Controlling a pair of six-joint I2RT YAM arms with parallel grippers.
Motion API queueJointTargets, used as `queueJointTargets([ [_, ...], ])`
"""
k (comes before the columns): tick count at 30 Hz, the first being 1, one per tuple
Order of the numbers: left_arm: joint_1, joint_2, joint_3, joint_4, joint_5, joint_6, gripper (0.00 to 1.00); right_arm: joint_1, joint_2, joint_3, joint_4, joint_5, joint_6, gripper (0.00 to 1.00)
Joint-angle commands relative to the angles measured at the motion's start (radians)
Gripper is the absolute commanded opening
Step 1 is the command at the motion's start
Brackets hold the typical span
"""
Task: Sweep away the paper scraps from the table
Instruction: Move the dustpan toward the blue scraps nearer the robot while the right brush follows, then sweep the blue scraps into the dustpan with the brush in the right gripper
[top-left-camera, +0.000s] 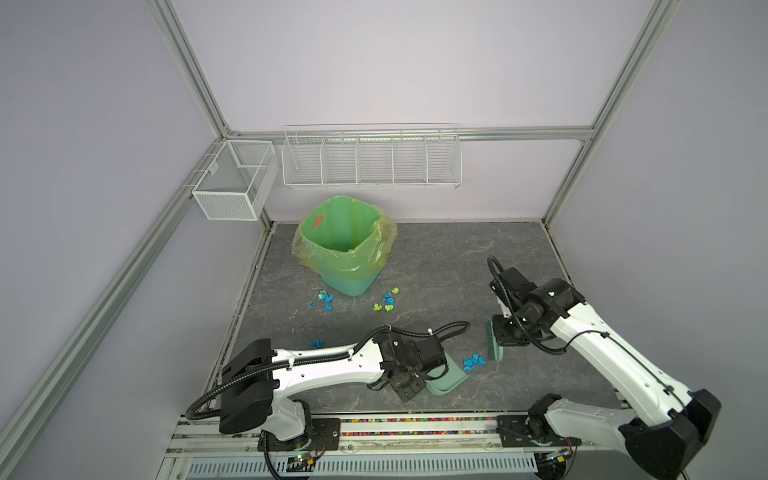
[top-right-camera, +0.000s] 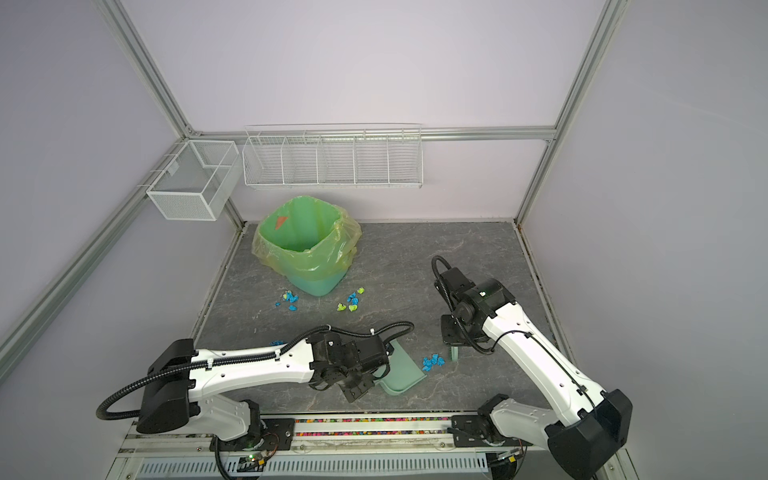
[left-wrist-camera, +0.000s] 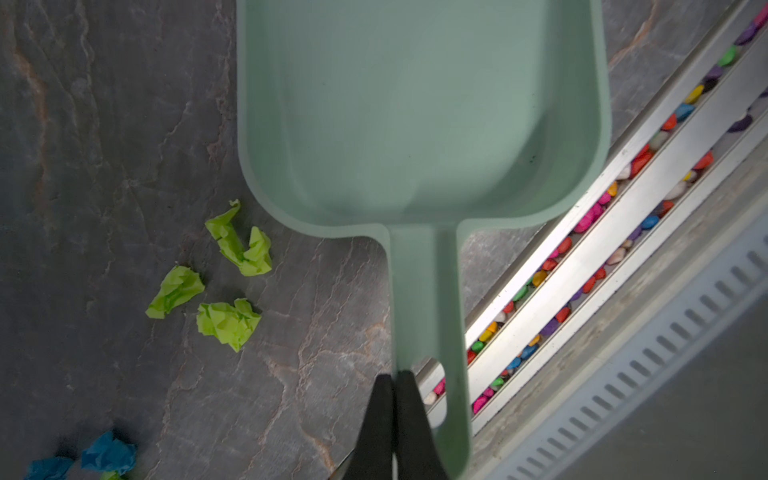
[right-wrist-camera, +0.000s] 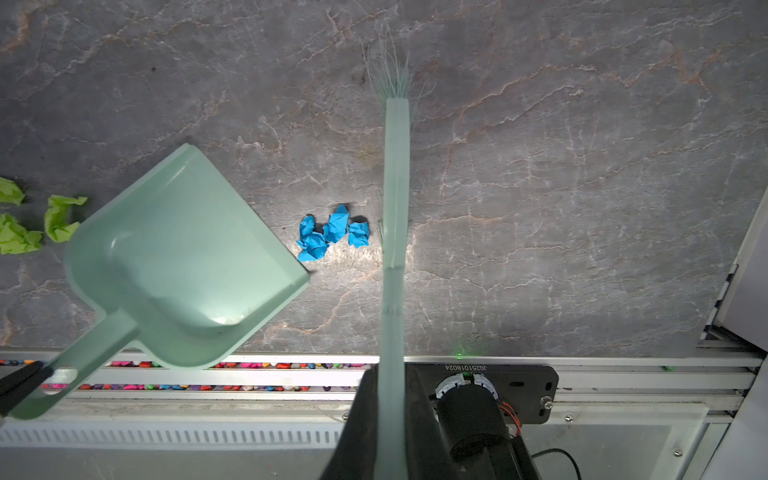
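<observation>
On the table (top-left-camera: 436, 257) a cluster of blue paper scraps (top-left-camera: 473, 360) (right-wrist-camera: 332, 230) lies between the pale green dustpan (top-left-camera: 446, 378) (right-wrist-camera: 183, 257) and the brush (top-left-camera: 494, 343) (right-wrist-camera: 397, 187). My left gripper (left-wrist-camera: 394, 376) is shut on the dustpan's handle, and the pan (left-wrist-camera: 419, 116) is empty. My right gripper (right-wrist-camera: 390, 372) is shut on the brush handle, with the bristles down just beside the blue scraps. Lime-green scraps (left-wrist-camera: 224, 282) (right-wrist-camera: 25, 220) lie left of the pan. More scraps (top-left-camera: 325, 298) (top-left-camera: 386, 301) sit near the bin, and some (top-left-camera: 316, 343) lie by my left arm.
A green bin (top-left-camera: 347, 249) with a yellowish liner stands at the back left of the table. Two white wire baskets (top-left-camera: 235, 178) (top-left-camera: 372, 156) hang on the rear and left framing. The front rail's channels (top-left-camera: 415, 420) hold small coloured bits.
</observation>
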Motion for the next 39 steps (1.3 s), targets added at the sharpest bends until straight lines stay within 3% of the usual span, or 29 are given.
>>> queueJointTargets([
  [1,-0.003,0.016,0.032,0.013,0.028,0.003,0.0,0.042,0.029,0.01,0.055,-0.05,0.044,0.07],
  [6,-0.002,0.041,0.046,-0.004,0.013,0.008,0.0,0.155,0.062,0.093,0.148,-0.183,0.088,0.07],
  [8,-0.003,0.049,0.048,-0.001,0.013,0.006,0.0,0.179,0.049,0.128,0.151,-0.18,0.102,0.07],
  [14,0.0,0.065,0.032,0.035,0.018,-0.016,0.0,0.174,-0.035,0.146,0.076,-0.035,0.116,0.07],
  [23,-0.001,0.086,0.061,-0.014,0.007,0.008,0.0,0.153,-0.045,0.16,-0.165,0.178,0.126,0.07],
  [32,0.0,0.089,0.07,-0.029,0.006,0.015,0.0,0.174,0.006,0.059,-0.125,0.121,0.125,0.07],
  [39,-0.001,0.102,0.06,-0.008,0.011,0.006,0.0,0.223,0.057,0.039,0.0,0.032,0.141,0.07],
])
